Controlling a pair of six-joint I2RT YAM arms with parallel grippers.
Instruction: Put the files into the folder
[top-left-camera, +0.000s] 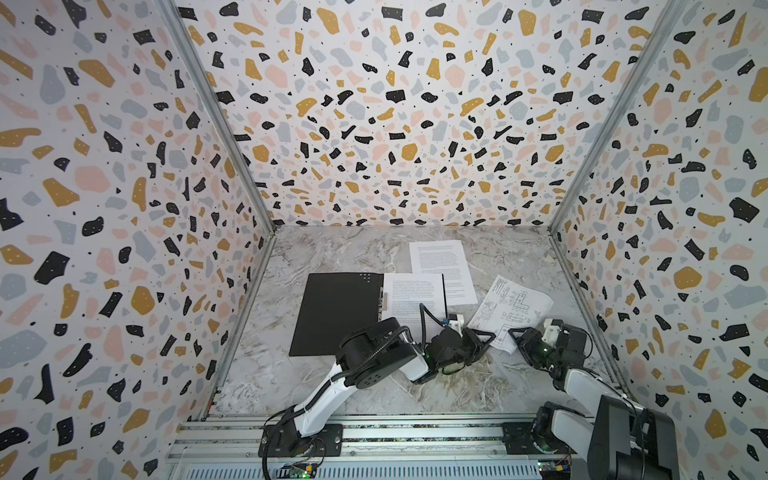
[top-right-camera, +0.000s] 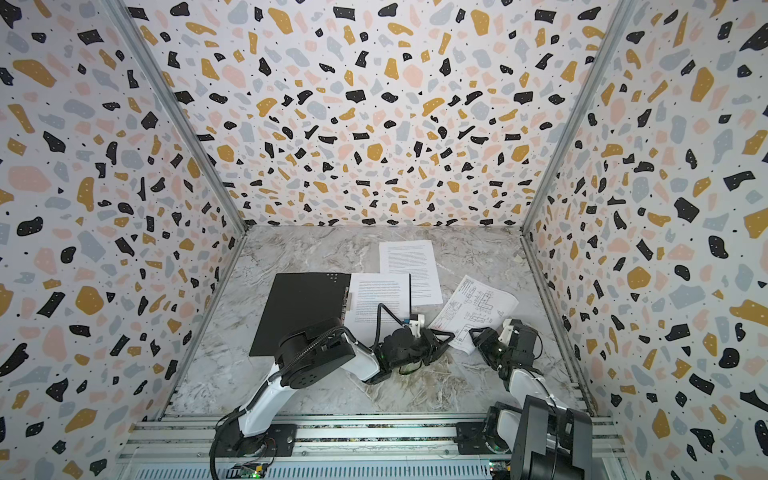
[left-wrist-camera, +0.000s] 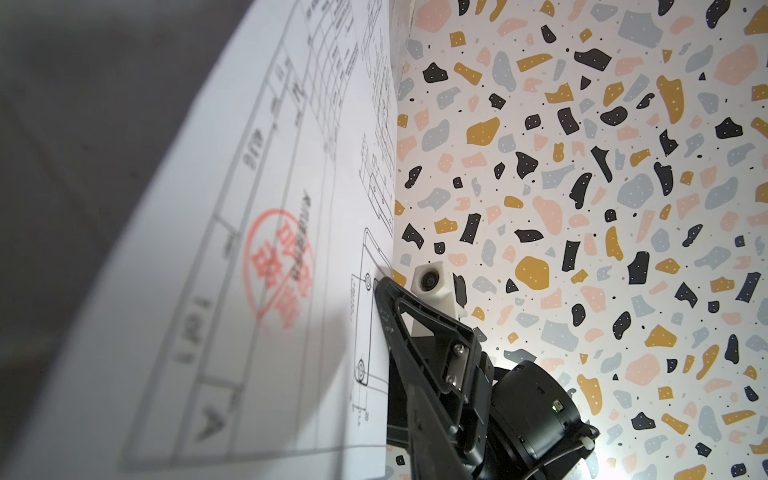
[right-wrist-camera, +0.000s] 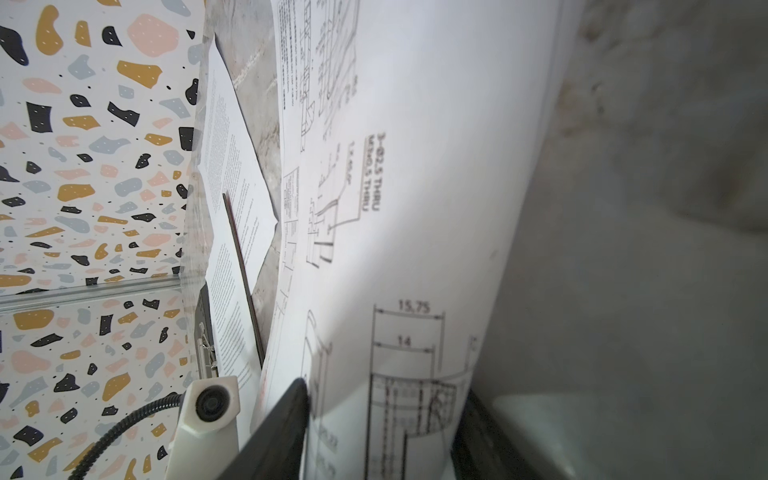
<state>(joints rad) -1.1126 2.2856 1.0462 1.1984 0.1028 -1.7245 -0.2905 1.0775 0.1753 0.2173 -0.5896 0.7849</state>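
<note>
The drawing (top-left-camera: 517, 301) lies right of the open folder (top-left-camera: 336, 316), long axis seemingly running far-right, its raised near edge straddled by the right gripper (top-left-camera: 515, 338), jaws spread, and met by the left gripper (top-left-camera: 487, 341), nearer the folder, grip untellable.

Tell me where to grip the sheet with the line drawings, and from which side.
Grip the drawing sheet at its near edge, coming in low from the robot's side. Flat paper offers nothing from above, but here that edge seems bowed up off the table, as both wrist views suggest, so it could be pinched from below and above.
</note>
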